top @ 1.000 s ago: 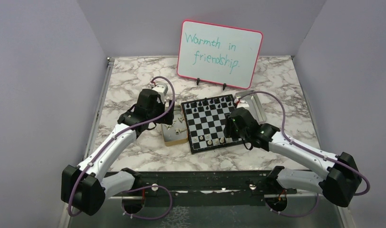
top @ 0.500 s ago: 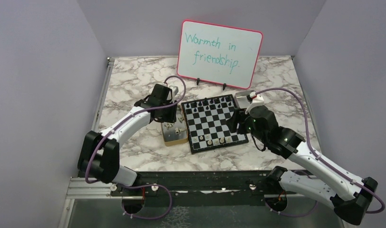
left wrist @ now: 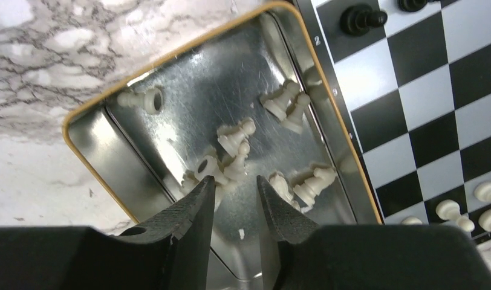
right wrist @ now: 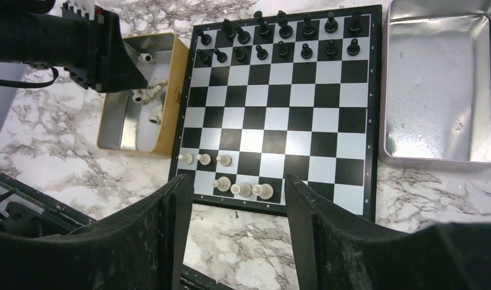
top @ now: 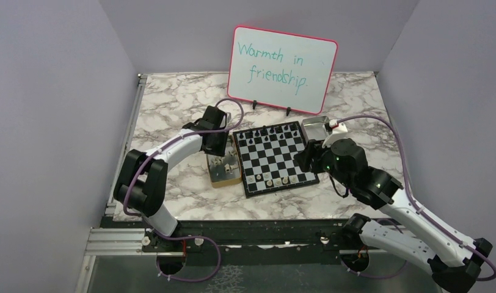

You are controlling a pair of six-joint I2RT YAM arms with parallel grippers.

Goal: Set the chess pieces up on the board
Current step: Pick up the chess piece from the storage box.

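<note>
Chess pieces of the pale set lie tumbled on their sides in the tan-rimmed tin just left of the board, their long axes pointing every way. Our left claw hangs right over them, jaws narrowed to a slim gap with nothing seen pinched. The nearest piece lies just past its tips, so this arm is nearer. Our right claw hovers wide apart, holding nothing, over the board's near edge. Only the left wrist view separates the tin's pieces. The right wrist view shows black's two far rows filled and six pale men by the near-left corner.
</note>
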